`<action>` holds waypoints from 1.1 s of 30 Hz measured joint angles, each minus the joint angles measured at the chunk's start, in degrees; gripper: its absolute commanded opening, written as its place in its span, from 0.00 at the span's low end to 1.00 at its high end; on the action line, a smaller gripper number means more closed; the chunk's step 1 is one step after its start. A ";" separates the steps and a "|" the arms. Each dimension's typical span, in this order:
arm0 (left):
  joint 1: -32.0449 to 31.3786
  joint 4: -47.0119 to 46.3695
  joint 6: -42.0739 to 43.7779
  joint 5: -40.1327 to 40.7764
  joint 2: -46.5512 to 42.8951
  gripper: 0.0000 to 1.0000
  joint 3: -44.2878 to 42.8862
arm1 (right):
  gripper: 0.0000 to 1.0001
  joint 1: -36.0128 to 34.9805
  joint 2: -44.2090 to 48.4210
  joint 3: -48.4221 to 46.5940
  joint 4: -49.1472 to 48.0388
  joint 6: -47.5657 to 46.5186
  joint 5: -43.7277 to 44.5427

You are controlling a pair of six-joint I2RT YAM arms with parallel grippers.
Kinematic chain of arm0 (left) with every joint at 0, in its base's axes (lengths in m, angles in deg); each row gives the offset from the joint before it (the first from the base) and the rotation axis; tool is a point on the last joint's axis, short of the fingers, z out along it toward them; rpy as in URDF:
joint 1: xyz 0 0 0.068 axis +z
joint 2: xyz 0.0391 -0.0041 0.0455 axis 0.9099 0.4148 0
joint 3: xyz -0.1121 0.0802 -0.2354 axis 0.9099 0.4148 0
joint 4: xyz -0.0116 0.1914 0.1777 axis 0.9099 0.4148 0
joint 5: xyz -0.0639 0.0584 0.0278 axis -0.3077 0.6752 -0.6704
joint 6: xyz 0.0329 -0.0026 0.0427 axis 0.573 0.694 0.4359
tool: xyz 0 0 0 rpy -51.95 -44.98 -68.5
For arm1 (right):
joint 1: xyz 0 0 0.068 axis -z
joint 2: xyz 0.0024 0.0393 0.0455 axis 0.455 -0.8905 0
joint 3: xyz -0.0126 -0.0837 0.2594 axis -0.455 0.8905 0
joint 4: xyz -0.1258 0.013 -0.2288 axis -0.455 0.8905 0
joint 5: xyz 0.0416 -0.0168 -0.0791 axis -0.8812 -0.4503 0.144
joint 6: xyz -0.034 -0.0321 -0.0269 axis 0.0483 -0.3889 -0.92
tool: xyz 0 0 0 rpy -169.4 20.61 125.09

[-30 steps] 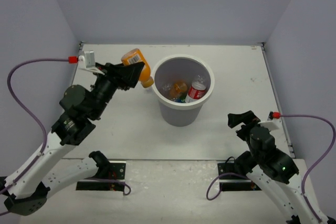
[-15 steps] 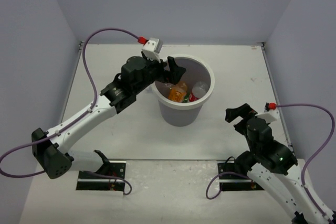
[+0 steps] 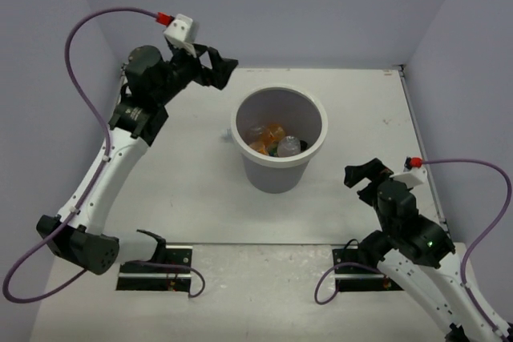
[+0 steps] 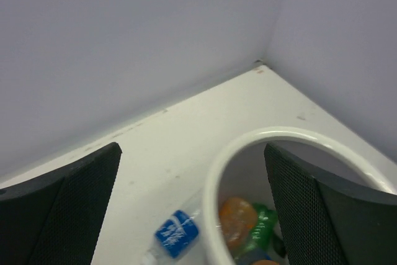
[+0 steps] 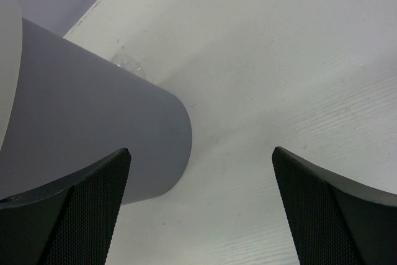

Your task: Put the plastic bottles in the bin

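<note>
My left pincer (image 3: 218,67) hangs spread and empty above the worktop (image 3: 184,190), off to the far left of the bin (image 3: 278,175). My right pincer (image 3: 365,172), also spread and empty, sits near the bin's right side. Orange, green and clear bottles (image 3: 271,138) lie inside the bin. A blue-labelled bottle (image 4: 177,234) lies on the worktop just beside its outer wall.

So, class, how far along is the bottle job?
Done: an orange bottle, a green bottle and others lie in the bin. In hand: nothing; the left end effector and right end effector are open and empty. Left: a blue-labelled bottle lies on the table beside the bin.
</note>
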 measured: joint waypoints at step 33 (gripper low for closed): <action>8.50 1.98 22.41 -33.23 50.11 1.00 -2.89 | 0.99 0.00 5.24 0.00 0.23 -1.88 -3.64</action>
